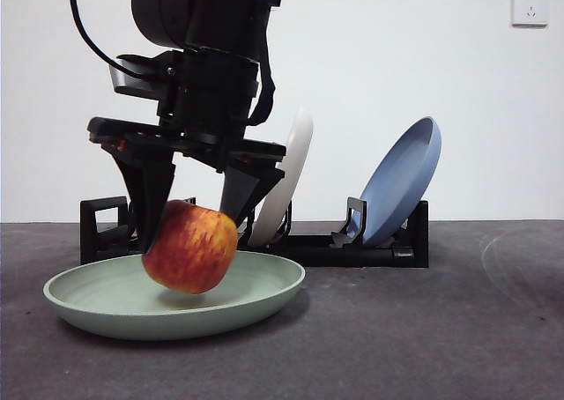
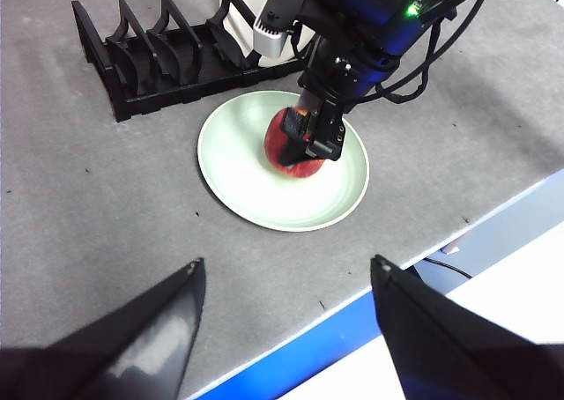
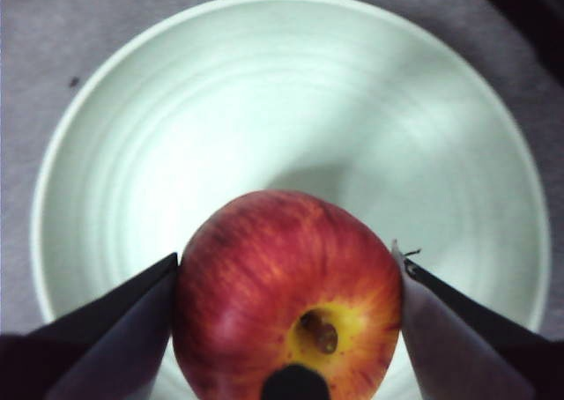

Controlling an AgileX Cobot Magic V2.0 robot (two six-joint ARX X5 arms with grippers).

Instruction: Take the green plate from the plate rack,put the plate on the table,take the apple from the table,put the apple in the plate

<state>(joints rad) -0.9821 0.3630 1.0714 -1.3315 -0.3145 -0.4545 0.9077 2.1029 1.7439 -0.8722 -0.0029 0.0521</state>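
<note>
Front view: right gripper (image 1: 196, 215) down from upper left of frame, clenched on the apple (image 1: 190, 247), held just above the floor of the green plate (image 1: 256, 299) at lower left. Plate flat on the table (image 1: 423, 329). Behind, plate rack (image 1: 370, 246) across mid-frame with cream-white plate (image 1: 286, 175) and blue plate (image 1: 401, 180) leaning in slots.

Left wrist view: left gripper (image 2: 286, 281) at bottom of frame, released, jaws wide apart, nothing between. Apple (image 2: 295, 151) gripped over green plate (image 2: 238, 166) at centre; rack (image 2: 159, 52) upper left.

Right wrist view: apple (image 3: 286, 294) at lower centre, pinched on both sides; green plate (image 3: 264, 92) filling the frame beneath.
</note>
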